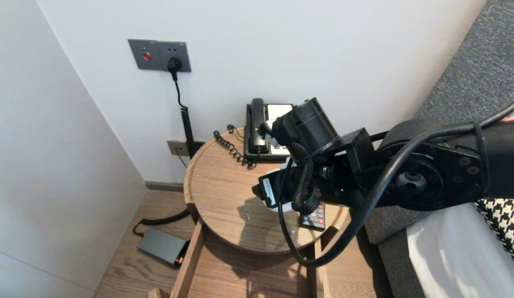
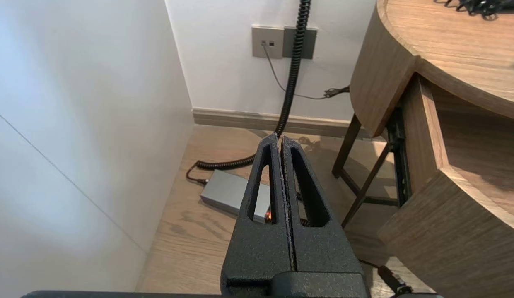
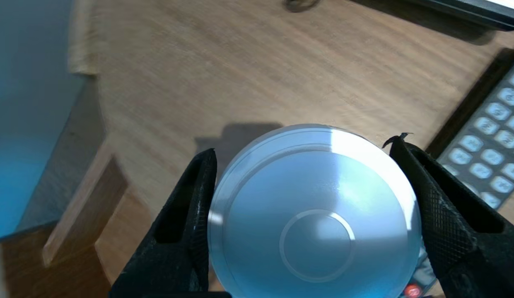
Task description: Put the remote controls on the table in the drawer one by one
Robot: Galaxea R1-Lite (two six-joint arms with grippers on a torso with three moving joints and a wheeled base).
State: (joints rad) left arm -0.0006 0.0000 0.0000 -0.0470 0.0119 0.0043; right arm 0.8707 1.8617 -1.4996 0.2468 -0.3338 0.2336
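Note:
My right gripper [image 3: 303,147] is shut on a round white lidded container [image 3: 314,215], one finger against each side of it. It is held just above the round wooden bedside table [image 1: 215,182], whose top looks blurred while the container stays sharp. In the head view my right arm [image 1: 406,178] reaches in over the table and hides the fingers; only a sliver of the white container [image 1: 280,207] shows under the wrist. A black remote control [image 1: 314,217] lies right beside it. My left gripper [image 2: 280,138] is shut and empty, parked low beside the table above the floor.
A black telephone [image 1: 263,132] with a coiled cord stands at the table's back edge. Below the tabletop a wooden drawer [image 1: 248,273] is pulled open. A grey power adapter [image 1: 162,246] lies on the floor at the left. A bed [image 1: 447,256] is at the right.

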